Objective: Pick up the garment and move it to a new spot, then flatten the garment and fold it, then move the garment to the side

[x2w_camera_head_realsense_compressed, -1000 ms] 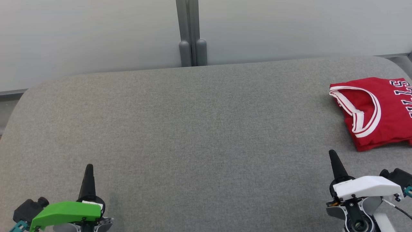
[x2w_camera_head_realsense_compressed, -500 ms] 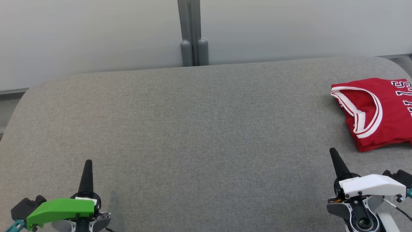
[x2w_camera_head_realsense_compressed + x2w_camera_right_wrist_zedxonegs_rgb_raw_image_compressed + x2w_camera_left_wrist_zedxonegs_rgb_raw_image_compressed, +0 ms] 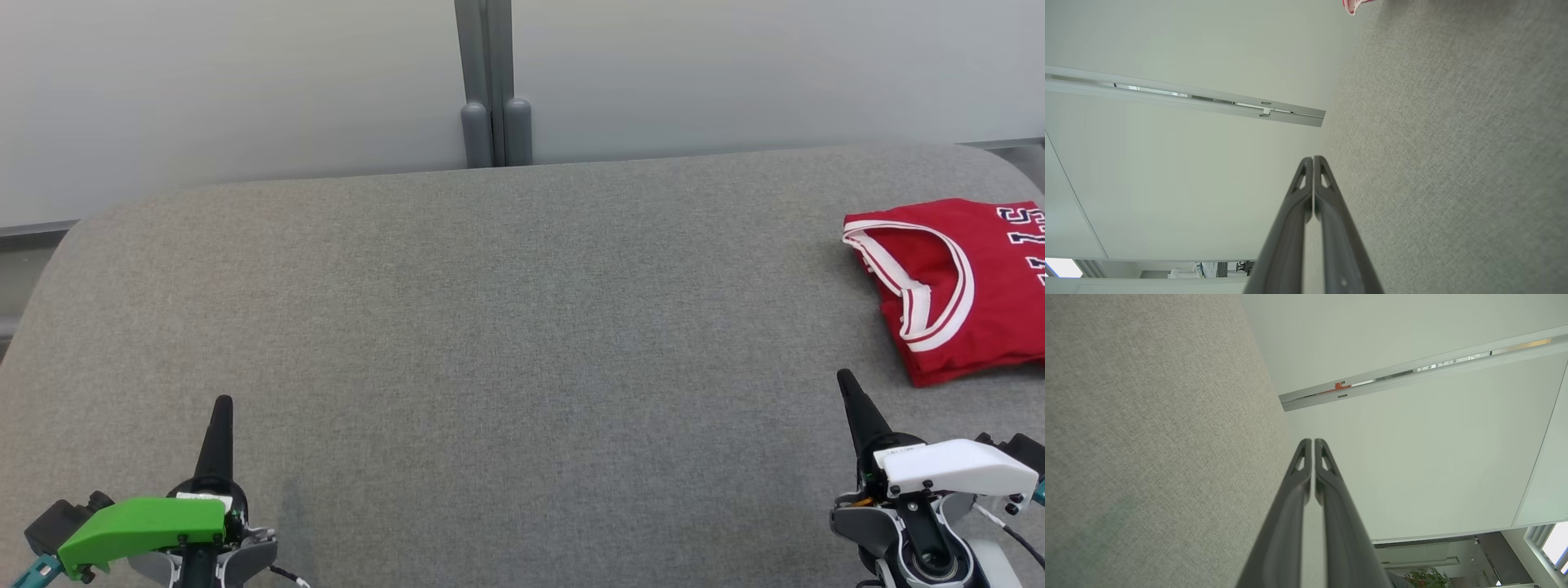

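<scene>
The folded red garment (image 3: 992,318) lies at the far right of the grey surface (image 3: 522,327), near our right claw (image 3: 843,377) but apart. Our left claw (image 3: 222,403) and right claw are clenched, empty. It looks light, soft, limp; we would pinch its near folded edge.

We see soft, even, bright light over the matte grey fabric surface (image 3: 506,327). Just right of the left gripper (image 3: 222,406) lies a faint shadow (image 3: 287,510). In the wrist views the weave beside our fingers (image 3: 1290,506) is crisp near the tips and softer beside their bases. The wall seams (image 3: 1412,371) beyond the tips bend slightly, and a window (image 3: 1555,547) far beside the bases is blown out.
</scene>
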You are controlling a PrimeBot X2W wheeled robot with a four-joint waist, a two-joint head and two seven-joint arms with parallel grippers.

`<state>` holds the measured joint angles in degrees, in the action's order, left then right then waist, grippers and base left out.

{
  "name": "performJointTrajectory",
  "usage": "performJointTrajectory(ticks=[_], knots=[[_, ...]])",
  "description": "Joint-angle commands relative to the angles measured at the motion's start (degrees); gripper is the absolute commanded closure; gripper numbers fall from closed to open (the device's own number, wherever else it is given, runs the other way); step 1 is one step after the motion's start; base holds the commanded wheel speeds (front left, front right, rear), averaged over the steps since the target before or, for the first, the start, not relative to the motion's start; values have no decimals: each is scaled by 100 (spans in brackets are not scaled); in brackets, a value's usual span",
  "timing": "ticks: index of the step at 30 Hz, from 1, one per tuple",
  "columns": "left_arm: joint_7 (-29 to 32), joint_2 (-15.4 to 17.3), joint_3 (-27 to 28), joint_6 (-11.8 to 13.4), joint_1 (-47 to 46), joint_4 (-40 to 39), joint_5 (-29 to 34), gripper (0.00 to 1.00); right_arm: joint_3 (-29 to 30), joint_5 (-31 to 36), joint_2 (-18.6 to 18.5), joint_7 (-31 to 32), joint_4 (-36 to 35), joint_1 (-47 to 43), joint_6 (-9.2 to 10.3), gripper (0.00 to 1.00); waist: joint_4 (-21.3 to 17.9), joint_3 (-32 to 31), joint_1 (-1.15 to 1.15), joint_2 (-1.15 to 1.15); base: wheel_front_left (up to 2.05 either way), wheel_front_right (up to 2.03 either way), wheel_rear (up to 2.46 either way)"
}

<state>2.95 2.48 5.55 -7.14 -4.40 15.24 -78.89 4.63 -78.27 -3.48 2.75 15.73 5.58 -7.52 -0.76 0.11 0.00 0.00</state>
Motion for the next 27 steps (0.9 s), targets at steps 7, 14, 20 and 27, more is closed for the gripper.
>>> performJointTrajectory(ticks=[7,14,20,27], knots=[[103,53,49,-42,-148,-63,-380,100,65,-403,11,119,-86,93,2,100,16,1,0,0,0,0,0],[172,54,67,-42,-177,-84,-660,100,105,-684,26,196,-115,93,2,100,31,3,0,0,0,0,0],[243,57,81,-45,-183,-101,-899,100,137,-928,35,268,-139,80,2,100,45,4,0,0,0,0,0],[309,59,97,-49,-213,-116,-1141,100,173,-1190,51,336,-166,79,2,100,60,5,0,0,0,0,0]])
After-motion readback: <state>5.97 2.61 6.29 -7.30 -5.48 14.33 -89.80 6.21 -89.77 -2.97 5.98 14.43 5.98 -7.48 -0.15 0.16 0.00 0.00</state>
